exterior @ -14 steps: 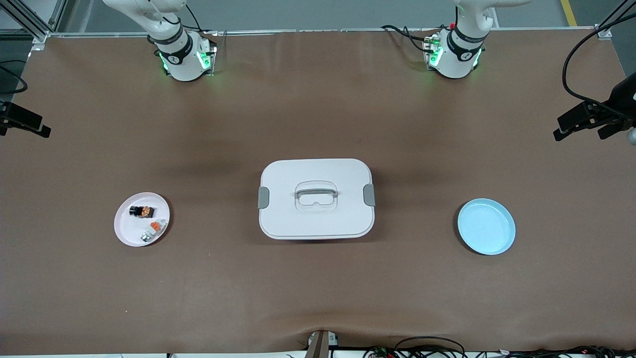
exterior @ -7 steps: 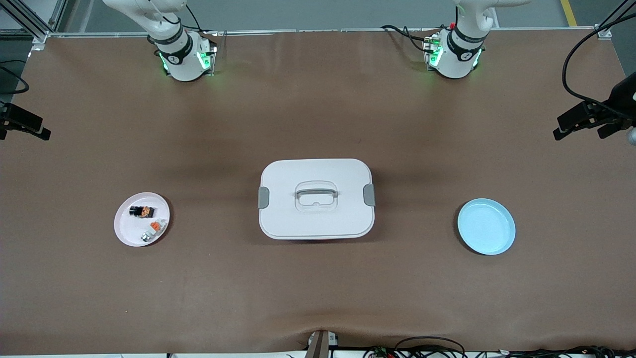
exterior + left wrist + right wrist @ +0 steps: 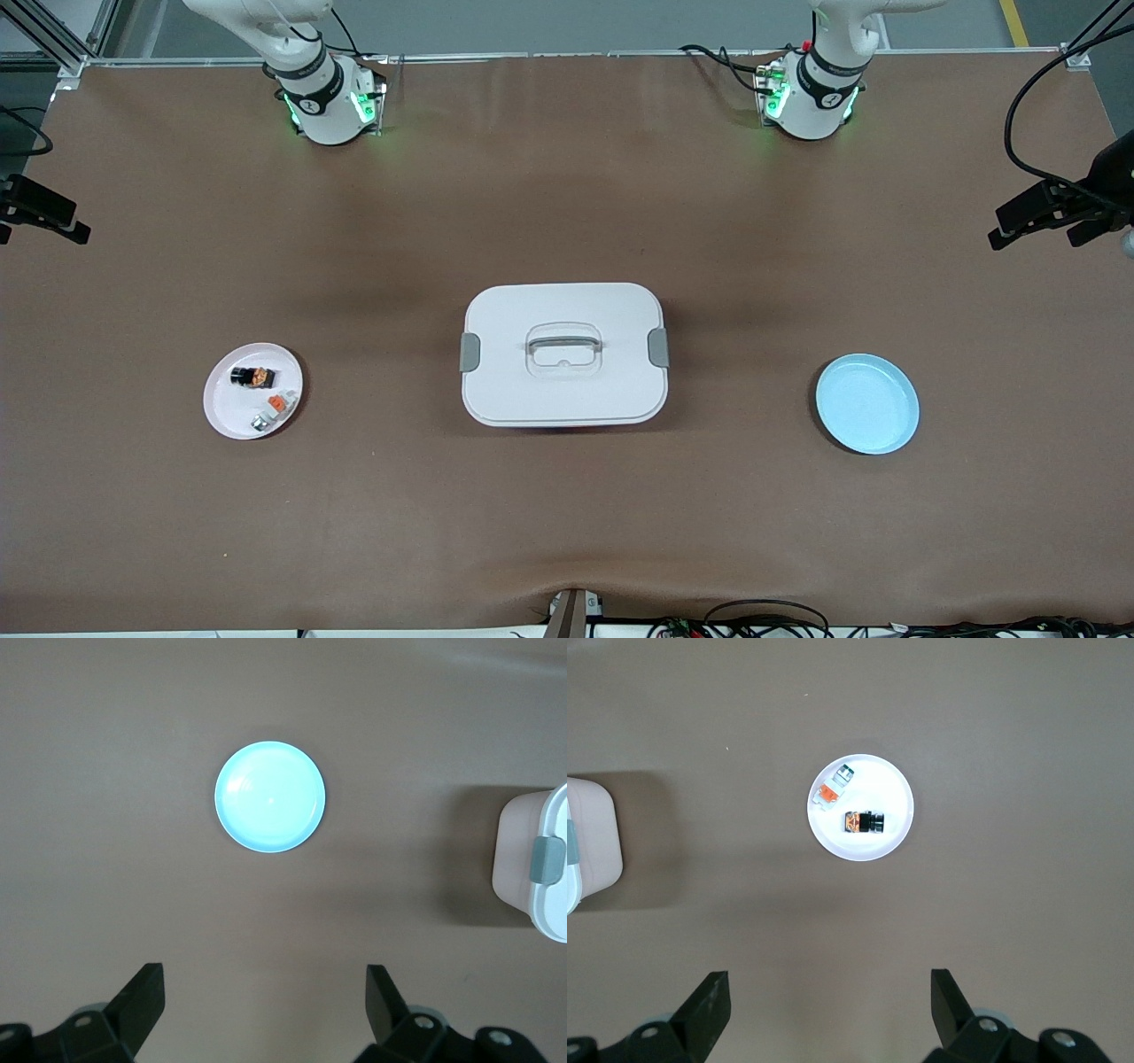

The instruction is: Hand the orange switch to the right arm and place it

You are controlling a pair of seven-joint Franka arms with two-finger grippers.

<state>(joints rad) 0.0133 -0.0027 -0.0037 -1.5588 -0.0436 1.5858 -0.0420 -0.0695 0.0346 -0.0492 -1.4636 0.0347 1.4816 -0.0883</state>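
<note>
— Nothing on the tabletop [image 3: 567,532] has shifted since a second ago; at the edges of the front view, the dark grippers sit a touch differently, no more. Both arms wait high up.

— Where is the orange switch [image 3: 862,823]?

— On the white plate [image 3: 893,833] toward the right arm's end of the tabletop, well ahead of the right jaws [image 3: 830,1010] and roughly centred between them in the right wrist view. Its black body lies flat with the orange face at one end. In the front view it is the piece [image 3: 252,377] farther from the camera on that plate [image 3: 232,416].

— Anything else on that plate?

— A small whitish-grey piece with an orange top [image 3: 834,788], just beside the switch, not touching it as far as I can tell.

— And the jaws?

— The right jaws stand wide apart, empty, high over bare tabletop. The left jaws [image 3: 266,1010] are equally wide and empty, with the blue plate [image 3: 270,797] well ahead of them, slightly off the middle of the gap.

— What lies between the two plates?

— A white lidded box [image 3: 564,354] with grey clasps and a handle on its lid, in the middle of the tabletop. Each wrist view catches only one end of it, off to the side of the jaws.
</note>
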